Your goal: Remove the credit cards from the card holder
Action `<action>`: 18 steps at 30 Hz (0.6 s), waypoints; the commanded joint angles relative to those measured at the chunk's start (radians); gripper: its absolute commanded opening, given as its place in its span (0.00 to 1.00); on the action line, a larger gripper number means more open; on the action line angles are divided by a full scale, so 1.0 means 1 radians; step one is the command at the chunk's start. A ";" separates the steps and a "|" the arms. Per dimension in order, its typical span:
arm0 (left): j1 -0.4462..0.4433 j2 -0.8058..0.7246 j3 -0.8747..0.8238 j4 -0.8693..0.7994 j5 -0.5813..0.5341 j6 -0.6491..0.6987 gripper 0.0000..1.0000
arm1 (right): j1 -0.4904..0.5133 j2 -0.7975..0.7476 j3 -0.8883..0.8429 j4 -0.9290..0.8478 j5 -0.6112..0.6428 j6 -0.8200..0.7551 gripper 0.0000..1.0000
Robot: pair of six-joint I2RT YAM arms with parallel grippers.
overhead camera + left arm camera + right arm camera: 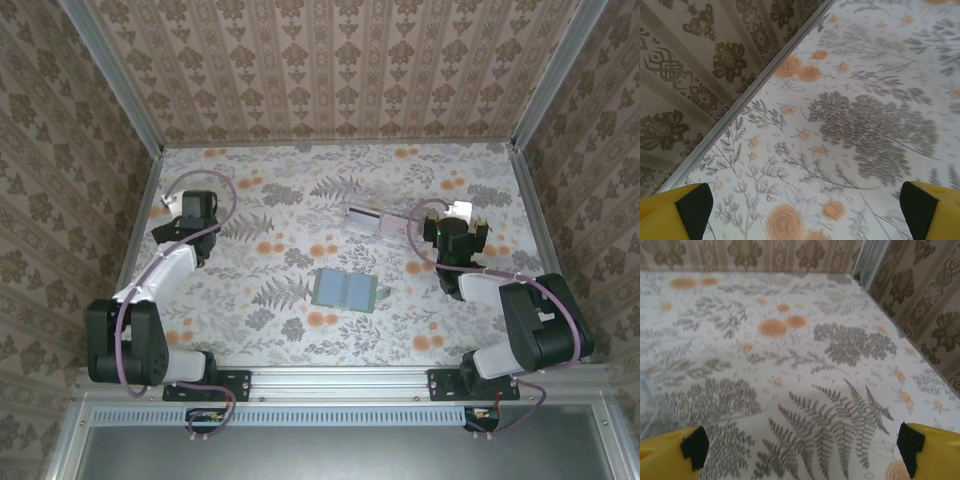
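Nearest the camera, an aluminium rail [340,378] along the edge of the floral-papered bench [240,320] anchors the left arm [125,335] at 7 o'clock and the right arm [540,335] at 5 o'clock.

Just beyond, close to the middle of the bench, the small grey-green folding card holder [347,290] lies opened flat with its two blue-grey panels facing up. This layout appears to leave the slots reachable from above. Whether any cards remain tucked inside cannot be made out.

Toward 1 o'clock from the holder, and apart from it, a clear plastic tray [392,230] carries the thin whitish-grey plastic credit cards [362,216], one marked with a darker stripe. It is seemingly the drop-off spot for what comes out of the holder.

The right gripper [803,450], yellow-fingered with black pads, hovers at 3 o'clock just beside the tray's right end. Its jaws are spread wide with nothing between them, and it faces the far right corner. The left gripper [806,210], equally wide and empty, hangs at 9 o'clock, well apart from holder and tray.

Open bench surrounds the holder on every side, so either arm looks to have a free approach. The tight spots are the metal-framed, patterned paper walls [330,70] at the left, right and far edges, with the left gripper nearest to one.
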 commanded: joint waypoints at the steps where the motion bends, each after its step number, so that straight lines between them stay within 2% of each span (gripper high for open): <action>1: 0.053 0.091 -0.050 0.208 0.043 0.128 1.00 | -0.039 0.018 -0.014 0.102 -0.116 -0.013 1.00; 5: 0.062 0.174 -0.131 0.481 0.091 0.259 1.00 | -0.070 0.022 -0.048 0.163 -0.221 -0.018 1.00; 6: 0.064 0.180 -0.128 0.489 0.099 0.263 1.00 | -0.076 0.020 -0.059 0.177 -0.253 -0.020 1.00; 9: 0.056 0.172 -0.180 0.598 0.154 0.305 1.00 | -0.093 0.103 -0.109 0.362 -0.319 -0.034 1.00; 11: 0.055 0.149 -0.230 0.671 0.185 0.320 1.00 | -0.099 0.063 -0.099 0.274 -0.347 -0.024 1.00; 12: 0.049 0.137 -0.263 0.720 0.194 0.333 1.00 | -0.101 0.079 -0.106 0.315 -0.359 -0.034 1.00; 14: 0.030 0.128 -0.321 0.828 0.227 0.374 1.00 | -0.102 0.070 -0.099 0.286 -0.352 -0.027 1.00; 18: 0.028 0.125 -0.364 0.906 0.302 0.406 1.00 | -0.110 0.076 -0.071 0.245 -0.354 -0.016 1.00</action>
